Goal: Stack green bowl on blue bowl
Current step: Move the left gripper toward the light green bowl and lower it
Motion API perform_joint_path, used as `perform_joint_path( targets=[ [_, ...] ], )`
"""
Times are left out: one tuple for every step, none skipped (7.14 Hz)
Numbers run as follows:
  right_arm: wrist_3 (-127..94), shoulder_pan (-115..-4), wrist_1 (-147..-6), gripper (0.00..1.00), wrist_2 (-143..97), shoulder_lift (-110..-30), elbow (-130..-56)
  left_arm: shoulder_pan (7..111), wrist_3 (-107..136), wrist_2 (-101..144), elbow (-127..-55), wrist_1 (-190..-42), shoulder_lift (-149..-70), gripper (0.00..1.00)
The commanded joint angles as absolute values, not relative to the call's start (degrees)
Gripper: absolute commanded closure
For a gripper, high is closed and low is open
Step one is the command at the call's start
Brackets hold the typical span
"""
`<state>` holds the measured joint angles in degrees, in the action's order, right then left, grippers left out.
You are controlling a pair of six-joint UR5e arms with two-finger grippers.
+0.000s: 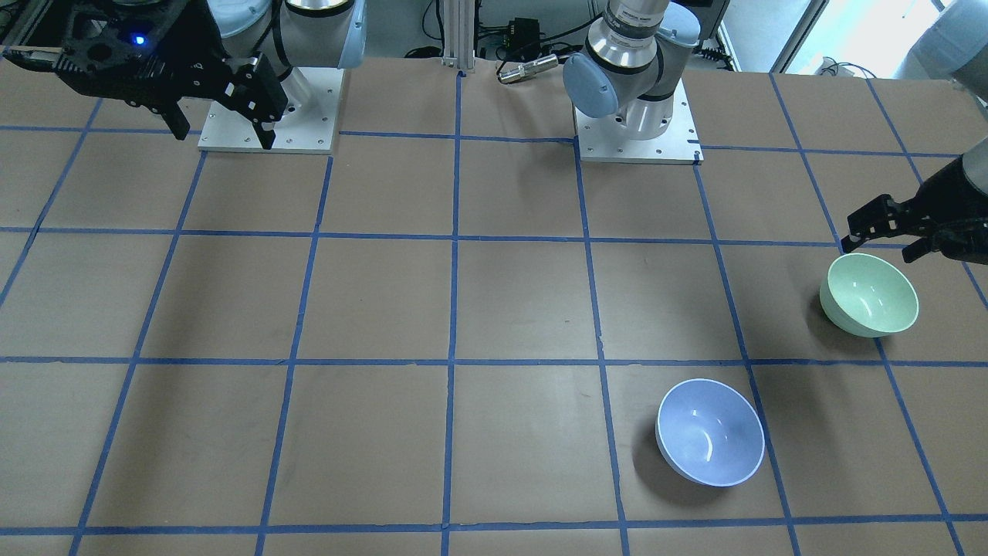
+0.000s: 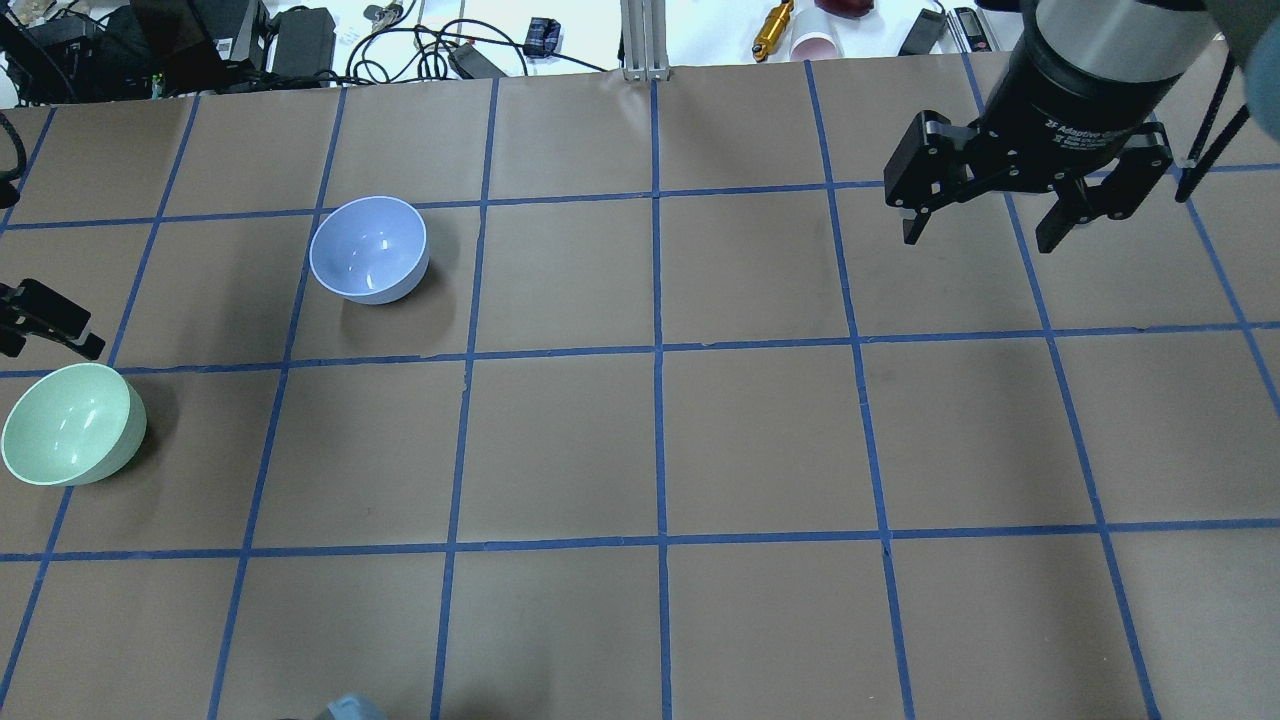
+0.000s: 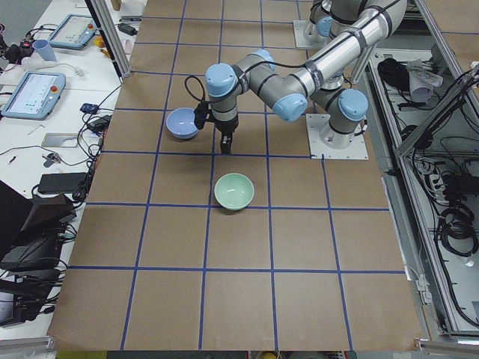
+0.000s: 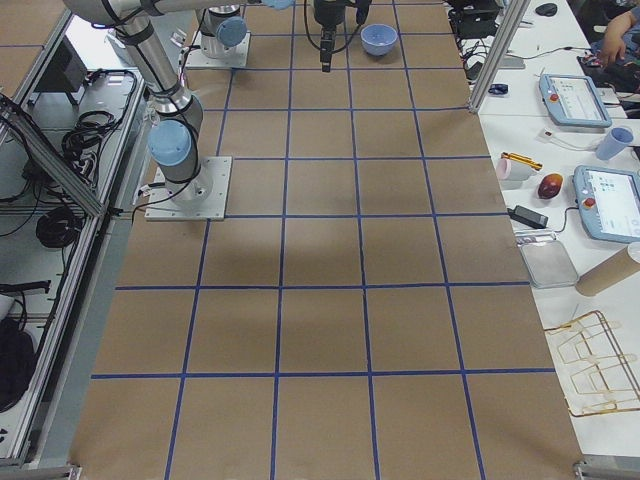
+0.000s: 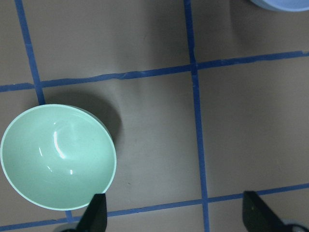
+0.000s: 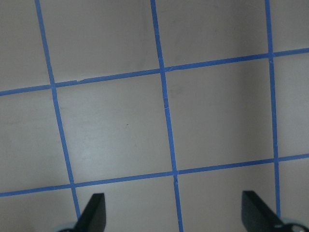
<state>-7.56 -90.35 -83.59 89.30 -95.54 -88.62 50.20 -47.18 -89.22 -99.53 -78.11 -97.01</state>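
Note:
The green bowl stands upright and empty on the brown table, near its end on my left side. The blue bowl stands upright and empty one grid square away. My left gripper is open and empty, raised above the table close to the green bowl and not touching it. In the left wrist view the green bowl lies at lower left beside one fingertip; the blue bowl's rim shows at top right. My right gripper is open and empty, far from both bowls.
The table is covered in brown paper with a blue tape grid. The arms' mounting plates sit at the robot's side. Cables and small devices lie beyond the far edge. Tablets lie on a side bench.

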Motion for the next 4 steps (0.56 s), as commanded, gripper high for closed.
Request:
perform_joint_path(
  targets=[
    [-7.56,-90.35,-83.58,0.0,89.3,-95.54,-88.68,45.81,-54.46,-88.77,-100.02,-71.4,-100.79,0.0],
    [-7.56,-90.35,-83.67,0.0,89.3,-95.54,-88.68,44.49,-55.1,-88.77,-100.02,-68.76,-102.81,0.0],
    [-7.56,-90.35,-83.58,0.0,89.3,-95.54,-88.59,42.04,-55.8,-88.86,-100.11,-68.38,-104.49,0.0],
    [-7.56,-90.35,-83.67,0.0,89.3,-95.54,-88.59,39.75,-56.33,-88.77,-100.02,-68.2,-105.98,0.0]
  ],
)
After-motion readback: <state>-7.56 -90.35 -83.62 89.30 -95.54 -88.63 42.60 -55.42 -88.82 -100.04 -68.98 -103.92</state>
